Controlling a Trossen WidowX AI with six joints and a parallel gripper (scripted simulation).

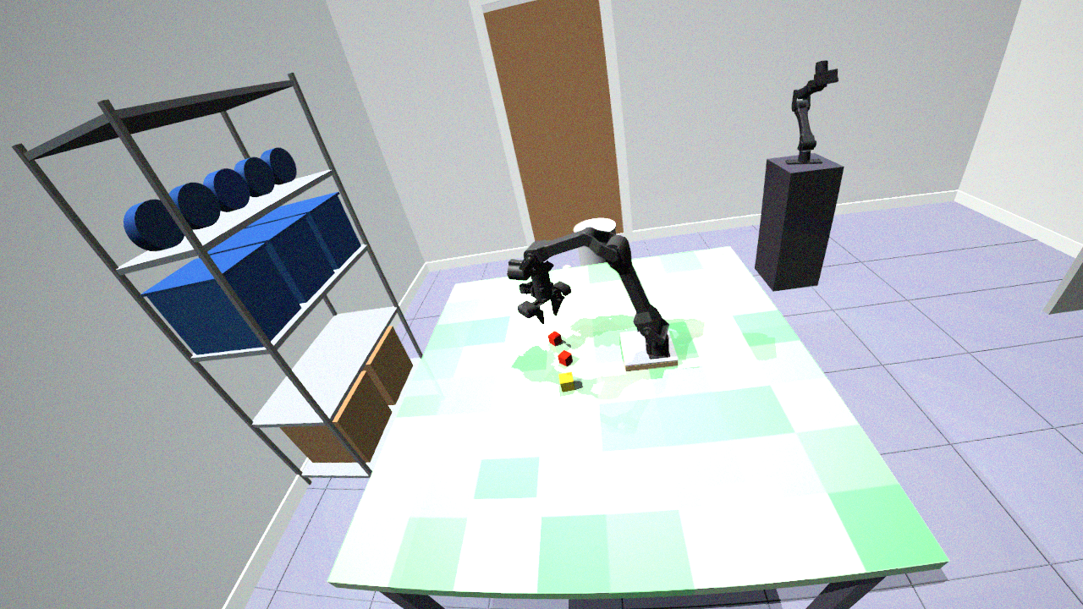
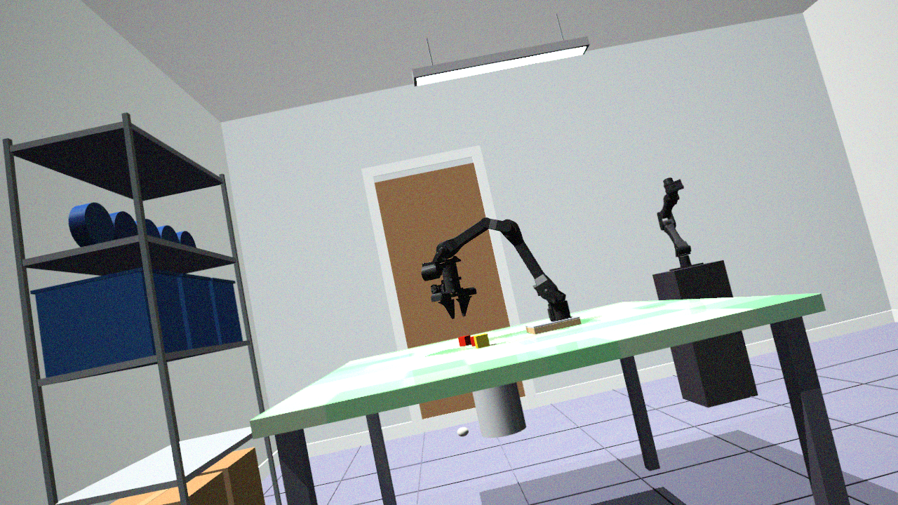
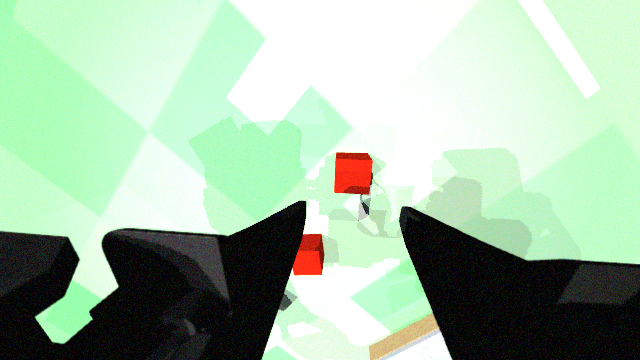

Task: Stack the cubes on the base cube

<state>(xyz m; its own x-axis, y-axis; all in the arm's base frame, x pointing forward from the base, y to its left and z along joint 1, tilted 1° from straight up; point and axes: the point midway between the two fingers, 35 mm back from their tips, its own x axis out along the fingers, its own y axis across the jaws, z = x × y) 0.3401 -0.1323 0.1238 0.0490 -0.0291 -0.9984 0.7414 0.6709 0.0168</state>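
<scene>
Two loose red cubes lie on the green-and-white table (image 1: 681, 469) (image 2: 565, 351). The far red cube (image 1: 554, 337) (image 3: 353, 173) lies just ahead of my fingertips in the wrist view. The near red cube (image 1: 563, 357) (image 3: 308, 255) is partly hidden there by my left finger. In the exterior view one red cube (image 2: 464, 340) shows beside the yellow base cube (image 1: 566, 381) (image 2: 481, 340), which the wrist view does not show. My gripper (image 1: 546, 311) (image 2: 459, 312) (image 3: 352, 210) is open and empty. It points down, well above the far red cube.
The arm's wooden base plate (image 1: 651, 364) (image 2: 552, 326) (image 3: 400, 340) lies right of the cubes. A metal shelf (image 1: 227, 265) with blue bins stands left of the table. A dark pedestal (image 1: 799, 219) with another arm stands at the back right.
</scene>
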